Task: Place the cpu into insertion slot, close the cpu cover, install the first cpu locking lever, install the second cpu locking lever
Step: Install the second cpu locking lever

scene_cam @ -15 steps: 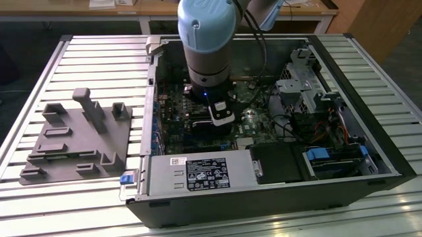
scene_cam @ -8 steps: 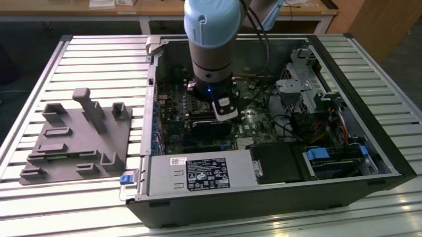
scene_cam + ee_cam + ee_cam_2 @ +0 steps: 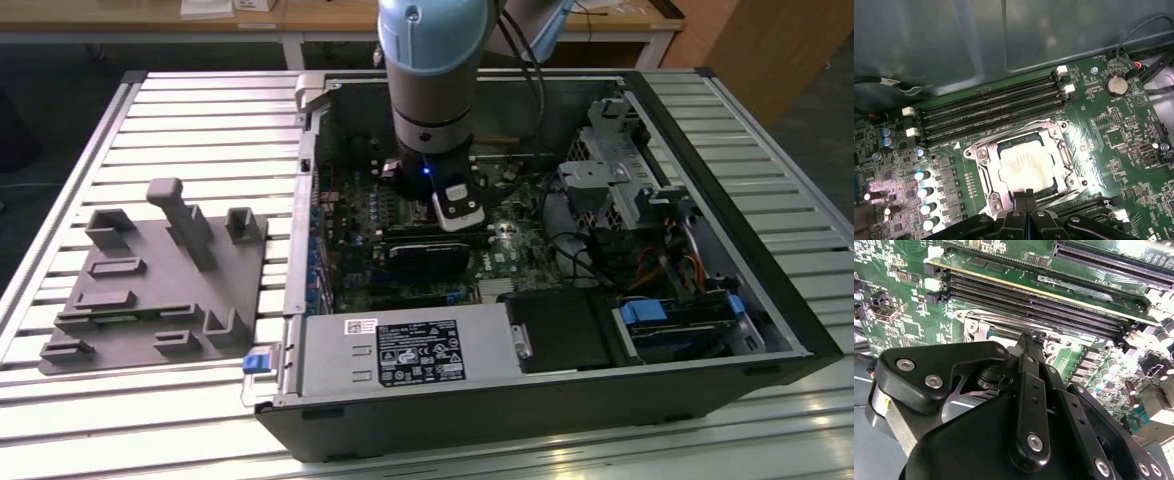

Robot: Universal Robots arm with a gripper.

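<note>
the arm (image 3: pixel 430 80) reached straight down into an open computer case (image 3: pixel 534 400) that lay on its side on a slatted metal table (image 3: pixel 187 110). its jaws (image 3: pixel 1025 194) hung low over the green circuit board (image 3: pixel 1114 135), at the near edge of the insertion slot (image 3: pixel 1024 165). in the first wrist view the two fingertips (image 3: pixel 1021 195) stood pressed together with no gap between them, and nothing was held — their tips were at or just above the lower rim of the socket frame, though contact could not be told.

the cpu (image 3: pixel 1023 164) sat in the insertion slot, its pale silver top flat and square within the socket. the cpu cover (image 3: pixel 985 169), a thin metal frame, lay down around the chip, which showed through the window in its middle. whether the locking levers were latched could not be told.

beside the socket ran a bank of long dark memory slots (image 3: pixel 994 107), parallel to one another, with white clips at their ends; a round coin cell (image 3: pixel 1116 85) sat further along the board, well apart from the socket.

in the exterior view a grey fixture plate (image 3: pixel 154 290) with raised blocks lay on the table to the exterior view's left of the case, and the power supply box (image 3: pixel 400 352) with its black label filled the case's near corner — well apart from the jaws.
</note>
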